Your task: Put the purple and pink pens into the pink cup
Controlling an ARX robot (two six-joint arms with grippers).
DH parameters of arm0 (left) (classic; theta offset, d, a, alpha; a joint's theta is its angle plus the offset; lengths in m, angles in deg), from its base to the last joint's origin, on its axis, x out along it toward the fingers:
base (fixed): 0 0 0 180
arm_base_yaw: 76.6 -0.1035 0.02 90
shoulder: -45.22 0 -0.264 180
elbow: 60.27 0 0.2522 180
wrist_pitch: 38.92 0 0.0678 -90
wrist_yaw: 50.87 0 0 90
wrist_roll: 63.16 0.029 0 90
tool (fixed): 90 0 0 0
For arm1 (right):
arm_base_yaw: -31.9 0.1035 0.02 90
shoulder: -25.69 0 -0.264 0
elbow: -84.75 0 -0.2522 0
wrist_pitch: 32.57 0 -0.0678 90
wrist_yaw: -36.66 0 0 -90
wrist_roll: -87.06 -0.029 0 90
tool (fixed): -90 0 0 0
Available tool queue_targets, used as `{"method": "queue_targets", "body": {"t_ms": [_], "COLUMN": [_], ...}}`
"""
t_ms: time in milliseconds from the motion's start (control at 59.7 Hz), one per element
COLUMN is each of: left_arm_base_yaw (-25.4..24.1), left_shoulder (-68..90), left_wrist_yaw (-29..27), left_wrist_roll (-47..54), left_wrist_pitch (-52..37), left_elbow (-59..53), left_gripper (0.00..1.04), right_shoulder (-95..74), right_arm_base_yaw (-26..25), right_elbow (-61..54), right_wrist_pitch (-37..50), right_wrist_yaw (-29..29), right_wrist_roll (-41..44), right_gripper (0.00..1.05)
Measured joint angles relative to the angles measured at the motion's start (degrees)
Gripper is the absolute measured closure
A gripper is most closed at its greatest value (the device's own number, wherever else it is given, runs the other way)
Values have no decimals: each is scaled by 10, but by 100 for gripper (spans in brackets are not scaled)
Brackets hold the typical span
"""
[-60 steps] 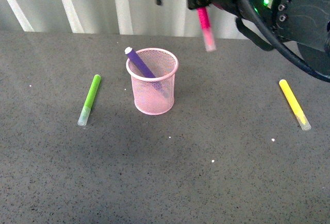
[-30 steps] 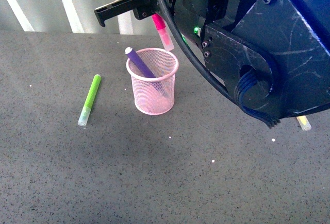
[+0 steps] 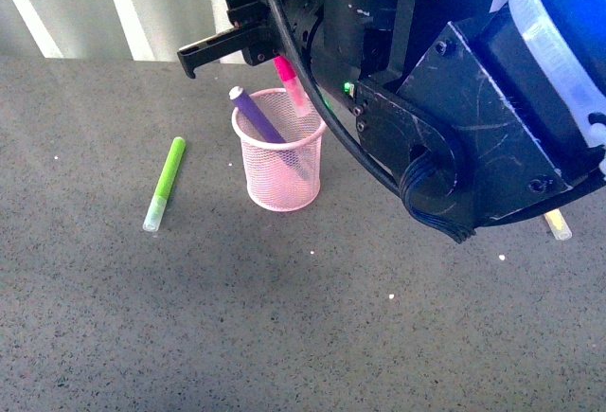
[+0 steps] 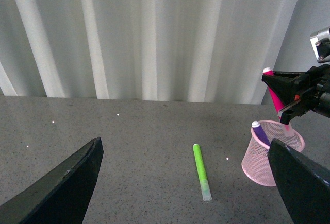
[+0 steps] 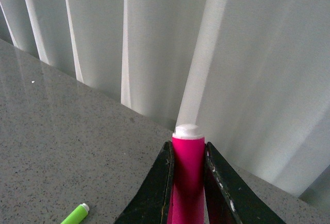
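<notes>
The pink cup [image 3: 280,177] stands upright on the grey table, also in the left wrist view [image 4: 268,162]. The purple pen [image 3: 256,116] leans inside it, white end up; it shows in the left wrist view [image 4: 259,132] too. My right gripper [image 3: 281,62] is shut on the pink pen [image 3: 288,82], held nearly upright with its clear cap down at the cup's far rim. The pink pen shows between the jaws in the right wrist view [image 5: 187,172] and in the left wrist view [image 4: 275,100]. My left gripper [image 4: 185,183] is open and empty, well left of the cup.
A lime-green pen [image 3: 166,183] lies on the table left of the cup, also seen in the left wrist view [image 4: 201,170]. A yellow pen's tip [image 3: 560,227] peeks out under my right arm at the right. White curtains hang behind the table.
My right arm has swung left and down, carrying the pink pen from above right of the cup to over its far rim. The arm now hides most of the yellow pen.
</notes>
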Motion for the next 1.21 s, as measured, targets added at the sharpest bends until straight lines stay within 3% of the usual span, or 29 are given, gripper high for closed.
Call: {"method": "queue_targets", "body": {"t_ms": [368, 502, 770, 870, 1105, 1205], "left_arm_base_yaw": [0, 0, 0, 0, 0, 0], "left_shoulder": [0, 0, 0, 0, 0, 0], "left_wrist_yaw": [0, 0, 0, 0, 0, 0], "left_wrist_roll": [0, 0, 0, 0, 0, 0], "left_wrist_pitch": [0, 0, 0, 0, 0, 0], "left_elbow": [0, 0, 0, 0, 0, 0], "left_gripper": [7, 7, 7, 7, 7, 7], "right_shoulder": [-20, -20, 33, 104, 481, 542], "right_arm_base_yaw": [6, 8, 4, 0, -34, -34], "right_elbow": [-1, -7, -24, -55, -269, -280], "right_wrist_pitch": [4, 0, -38, -93, -403, -417], "right_wrist_yaw": [1, 1, -30, -83, -221, -220], "right_wrist_roll": [-1, -8, -47, -73, -141, -148], "right_gripper": [92, 65, 22, 5, 7, 7]}}
